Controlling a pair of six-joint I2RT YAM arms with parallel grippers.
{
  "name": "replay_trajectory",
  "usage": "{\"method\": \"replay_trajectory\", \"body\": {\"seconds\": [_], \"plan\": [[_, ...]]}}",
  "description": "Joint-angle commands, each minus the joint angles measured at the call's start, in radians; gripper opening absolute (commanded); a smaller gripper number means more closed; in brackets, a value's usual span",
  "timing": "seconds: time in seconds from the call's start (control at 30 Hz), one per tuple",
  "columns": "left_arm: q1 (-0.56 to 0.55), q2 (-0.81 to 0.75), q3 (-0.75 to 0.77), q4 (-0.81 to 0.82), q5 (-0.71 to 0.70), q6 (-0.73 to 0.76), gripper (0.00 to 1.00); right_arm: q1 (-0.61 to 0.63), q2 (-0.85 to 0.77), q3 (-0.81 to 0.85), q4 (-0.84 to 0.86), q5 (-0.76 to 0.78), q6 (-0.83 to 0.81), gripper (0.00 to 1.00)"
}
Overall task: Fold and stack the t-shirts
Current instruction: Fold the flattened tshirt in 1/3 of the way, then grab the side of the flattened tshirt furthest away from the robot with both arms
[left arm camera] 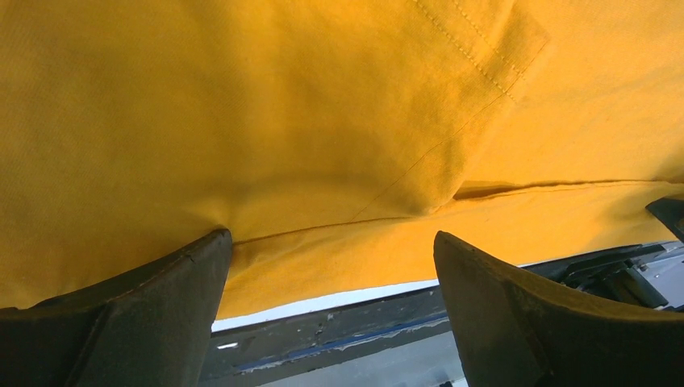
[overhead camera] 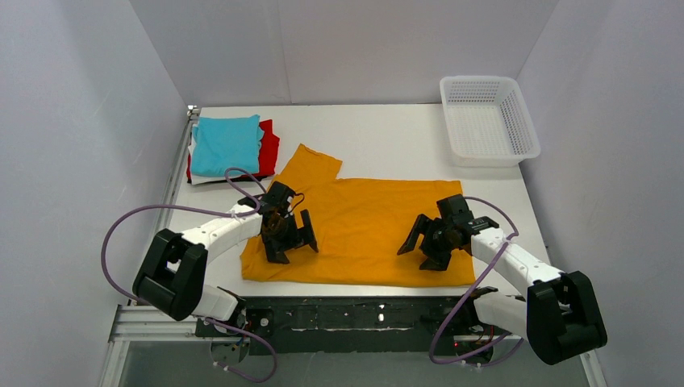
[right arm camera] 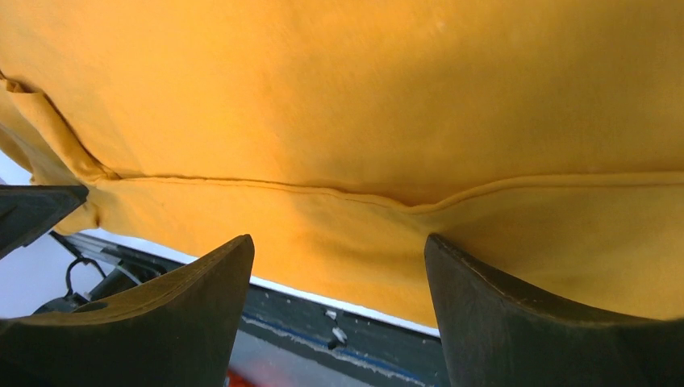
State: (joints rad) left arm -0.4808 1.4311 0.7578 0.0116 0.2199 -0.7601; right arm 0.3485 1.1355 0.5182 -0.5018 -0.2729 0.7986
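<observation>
Keep the wide-spread left gripper (overhead camera: 292,247) and right gripper (overhead camera: 422,251) open and slide the orange t-shirt (overhead camera: 363,218) toward the near table edge.

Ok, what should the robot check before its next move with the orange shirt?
1. The left tool is open: ok, jaws wide apart.
2. The right tool is open: ok, jaws wide apart.
3. Both tools are over the near edge of the orange shirt: ok.
4. Fingertips touching the cloth: cannot tell.
5. Shirt folded into a neat block: not ok, one sleeve sticks out at the far left.
6. Stacking spot, the turquoise shirt, lies flat: ok.
</observation>
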Motion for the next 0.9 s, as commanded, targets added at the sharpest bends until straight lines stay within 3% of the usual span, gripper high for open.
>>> {"method": "replay_trajectory", "body": {"seconds": [0.0,0.5,0.7,0.87], "plan": [[-0.009,-0.066,-0.080,-0.180,-0.045,-0.030,0.98,0.012,-0.036,-0.037,-0.103,-0.025,0.048,0.86],[-0.015,-0.266,-0.206,-0.222,-0.112,-0.102,0.98,0.014,-0.017,-0.003,-0.110,0.037,0.059,0.86],[-0.015,-0.302,-0.136,-0.240,-0.143,-0.060,0.98,0.012,-0.054,0.103,-0.176,0.125,0.034,0.91],[-0.015,-0.268,0.078,-0.296,-0.221,0.029,0.98,0.012,-0.019,0.354,-0.217,0.200,-0.051,0.92]]}}
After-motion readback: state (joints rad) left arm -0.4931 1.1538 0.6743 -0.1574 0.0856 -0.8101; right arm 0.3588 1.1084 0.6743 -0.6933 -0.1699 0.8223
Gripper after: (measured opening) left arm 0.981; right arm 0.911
